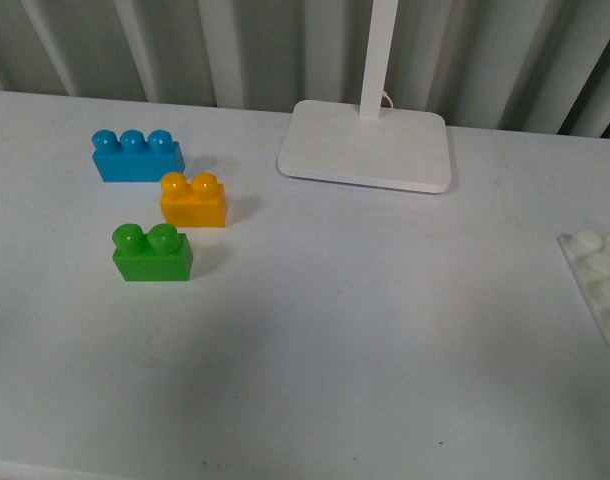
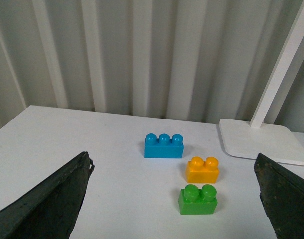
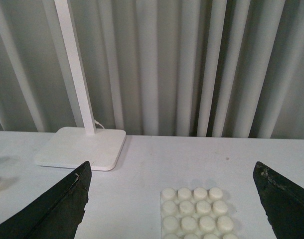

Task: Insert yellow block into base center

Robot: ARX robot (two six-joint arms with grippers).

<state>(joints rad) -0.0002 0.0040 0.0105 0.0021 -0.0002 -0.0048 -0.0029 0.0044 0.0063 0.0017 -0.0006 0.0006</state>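
Note:
The yellow block (image 1: 193,200) stands on the white table at the left, between a blue brick and a green brick; the left wrist view shows the yellow block (image 2: 202,169) too. The studded white base (image 1: 599,280) lies at the right edge of the front view, cut off by the frame. In the right wrist view the base (image 3: 195,208) lies between the spread fingers. My left gripper (image 2: 174,199) is open, above the table, short of the bricks. My right gripper (image 3: 172,204) is open, short of the base. Neither arm shows in the front view.
A longer blue brick (image 1: 137,154) sits behind the yellow block and a green brick (image 1: 152,252) in front of it. A white lamp foot (image 1: 366,145) with a pole stands at the back centre. A ribbed grey wall closes the far side.

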